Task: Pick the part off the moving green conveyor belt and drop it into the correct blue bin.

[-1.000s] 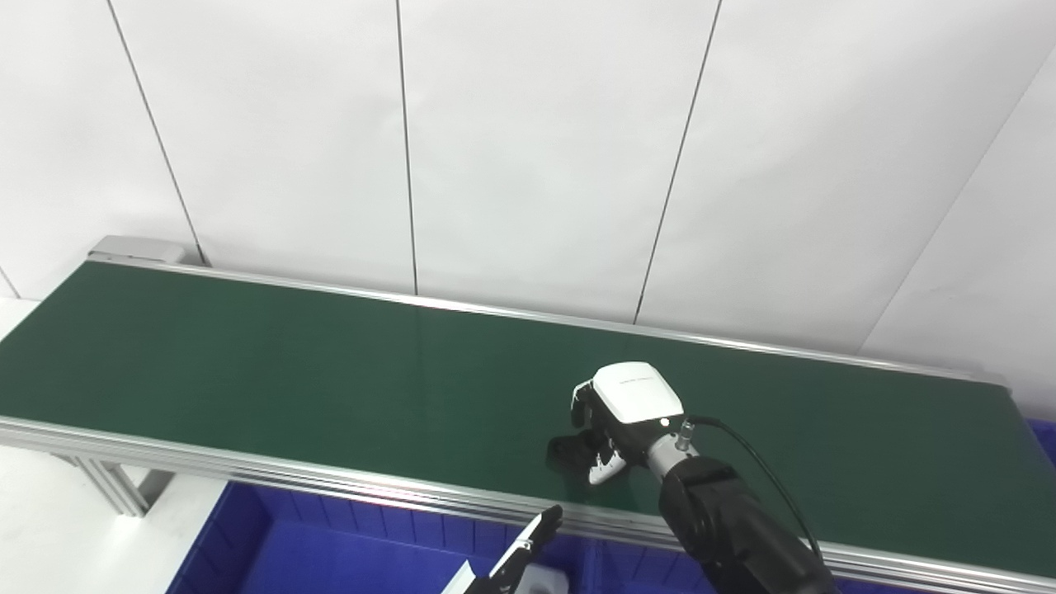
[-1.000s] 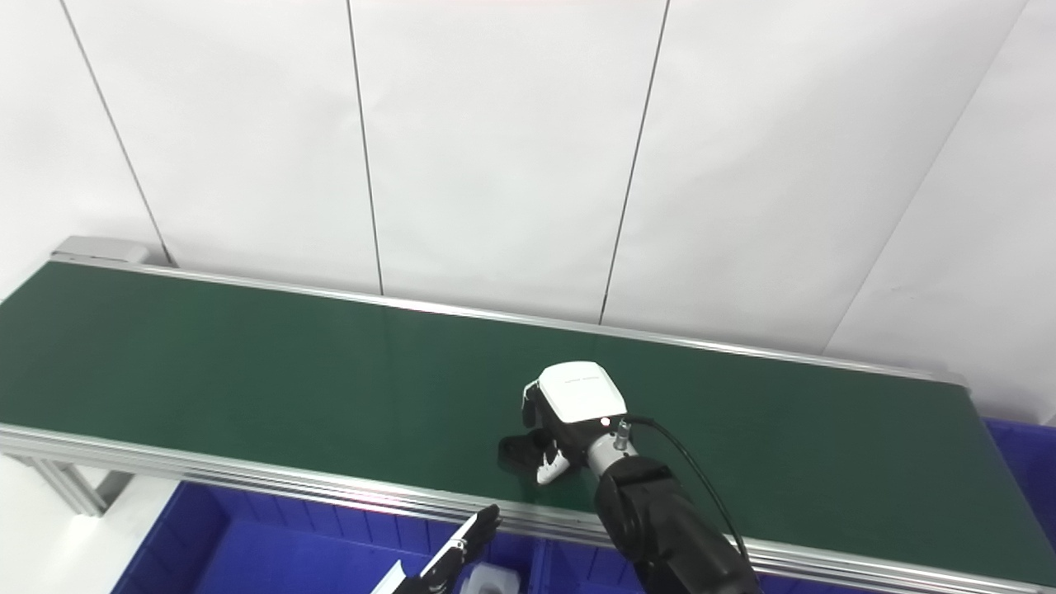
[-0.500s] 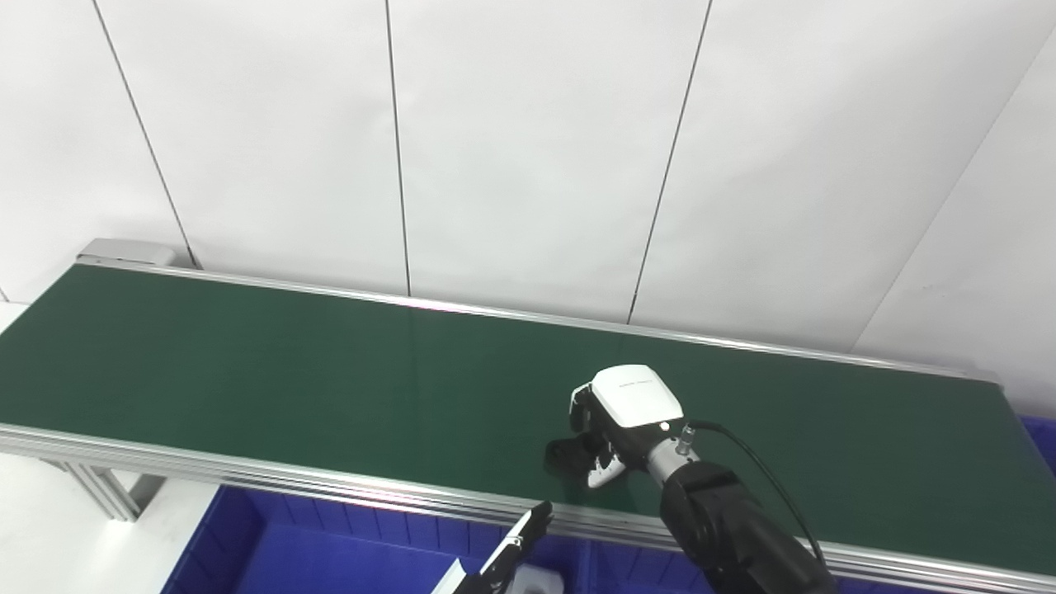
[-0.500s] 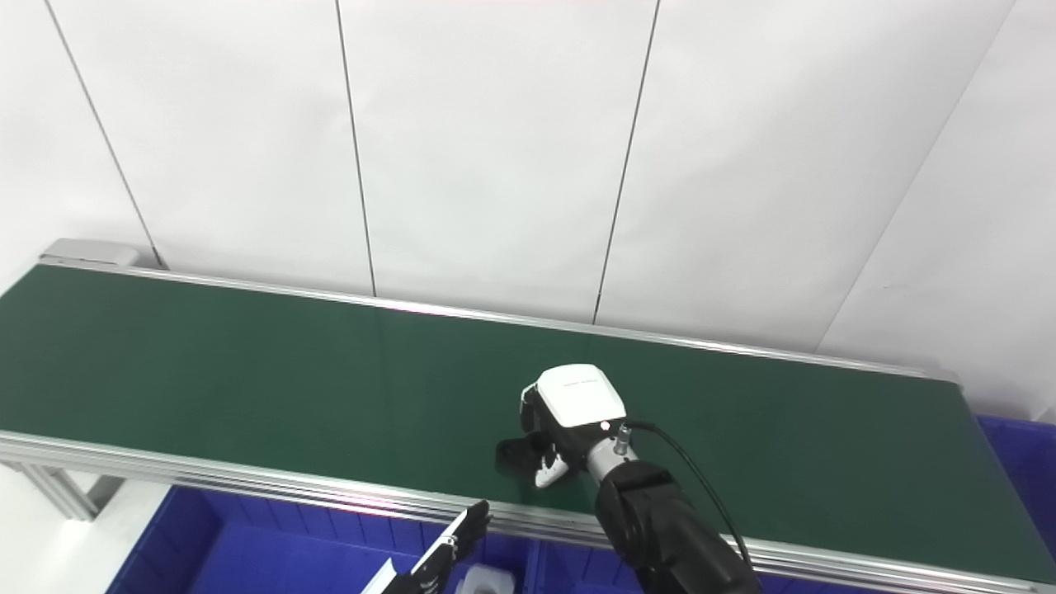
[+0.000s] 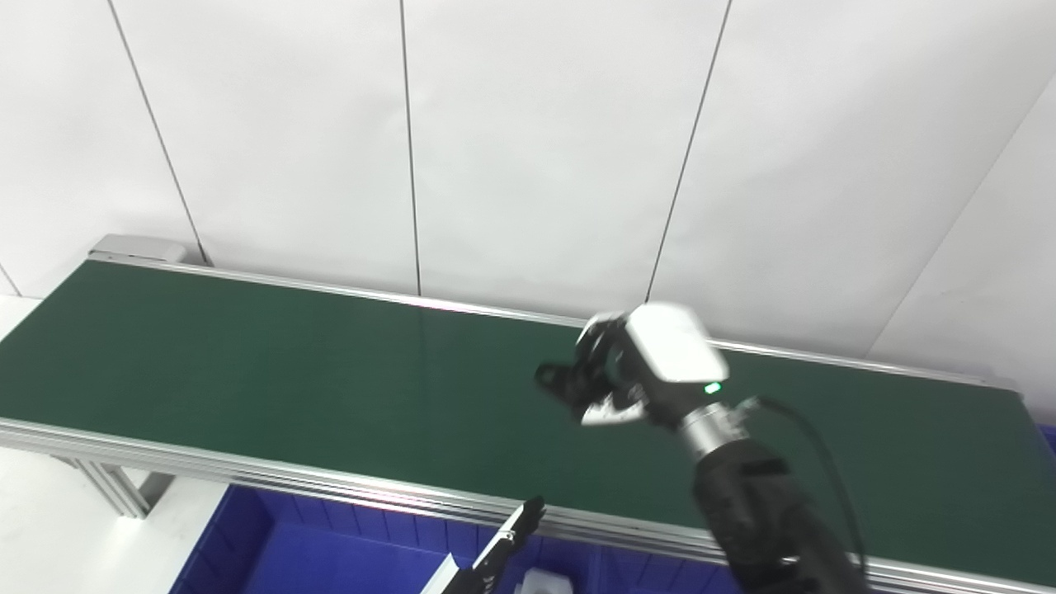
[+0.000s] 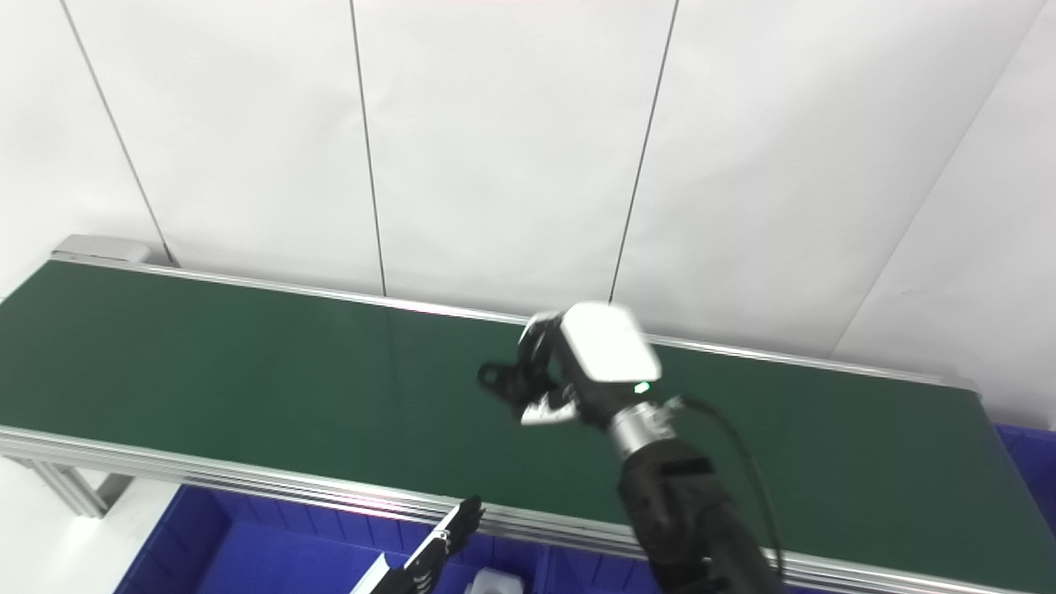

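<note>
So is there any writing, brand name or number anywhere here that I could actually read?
None can be read.
Right hand: its white back cover is motion-blurred; any print there is illegible.
Green conveyor belt: no text or numbers visible.
Blue bin: no label visible.
White wall panels: blank.

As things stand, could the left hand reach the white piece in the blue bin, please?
Probably yes: the left hand hangs over the blue bin, just left of the white piece, with nothing between them.
</note>
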